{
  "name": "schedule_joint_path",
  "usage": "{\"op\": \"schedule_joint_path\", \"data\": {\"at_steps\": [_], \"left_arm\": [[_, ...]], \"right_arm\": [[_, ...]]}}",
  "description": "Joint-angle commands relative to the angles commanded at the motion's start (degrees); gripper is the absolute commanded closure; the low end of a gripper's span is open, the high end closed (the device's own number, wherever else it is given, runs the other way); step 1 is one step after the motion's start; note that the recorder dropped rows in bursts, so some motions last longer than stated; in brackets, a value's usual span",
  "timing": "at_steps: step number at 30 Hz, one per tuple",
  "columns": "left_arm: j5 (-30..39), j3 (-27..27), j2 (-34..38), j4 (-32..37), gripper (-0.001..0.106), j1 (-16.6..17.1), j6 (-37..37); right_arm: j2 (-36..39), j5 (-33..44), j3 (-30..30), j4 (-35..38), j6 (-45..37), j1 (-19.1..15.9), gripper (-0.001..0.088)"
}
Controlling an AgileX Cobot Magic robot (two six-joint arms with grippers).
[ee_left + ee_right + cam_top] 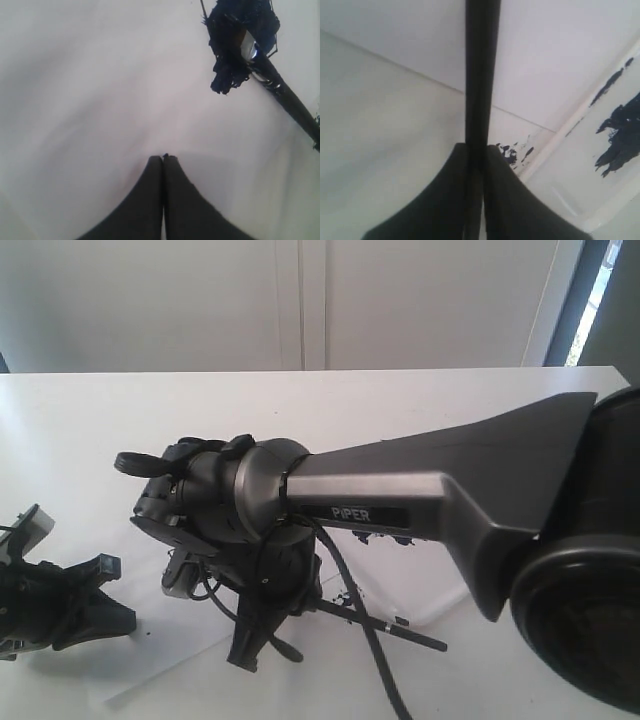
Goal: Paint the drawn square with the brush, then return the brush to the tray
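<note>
Clamping the brush [479, 75], the right gripper [475, 148] hangs near the tray [556, 139]

A white table [80, 410] stands before a pale wall [150, 300], daylit window [598, 290] at right.

Right pincer [476, 147] clamps brush [481, 70] handle; tray [560, 136] rim apparently beside.

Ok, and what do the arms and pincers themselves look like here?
The right arm is matte dark grey, an angular link flaring to a round joint, with white PIPER lettering on a black strip and black cables looping under the wrist. The left arm is black. The wrist views show the left pincer and right pincer as smooth, black and tapering.
</note>
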Motion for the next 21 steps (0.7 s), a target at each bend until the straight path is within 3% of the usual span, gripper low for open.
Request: {"op": "schedule_joint_path", "data": {"at_steps": [8, 17, 21], "left_arm": [[0.00, 0.00, 0.00, 0.00, 0.105, 0.00, 0.00], [0.00, 0.00, 0.00, 0.00, 0.105, 0.00, 0.00], [0.00, 0.00, 0.00, 0.00, 0.105, 0.00, 0.00]], "right_arm": [[0.00, 0.00, -0.97, 0.28, 0.27, -3.47, 0.0868], [-0.72, 0.00, -0.96, 1.61, 0.28, -3.14, 0.0861], [-1.39, -1.81, -1.95, 1.40, 1.91, -2.83, 0.0699]]}}
